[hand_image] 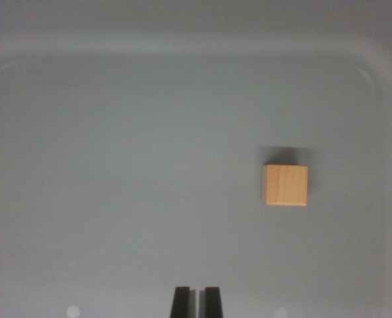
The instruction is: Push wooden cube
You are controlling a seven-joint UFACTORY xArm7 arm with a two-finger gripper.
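My fingers (196, 301) sit nearly together at six o'clock, empty, while the wooden cube (286, 185) at three o'clock looks light, rigid, probably sliding easily if I press a flat side low.

Backdrop is one pale grey, smooth matte tray-like surface (116, 199) filling nearly the whole wrist view. A raised, lighter rim (182, 45) runs across the top and curves down at both upper corners. Beyond the rim, a darker grey band (196, 13) along the top edge. Light is soft and diffuse, slightly dimmer toward the corners. Two faint pale round spots (73, 311) sit near the bottom edge.
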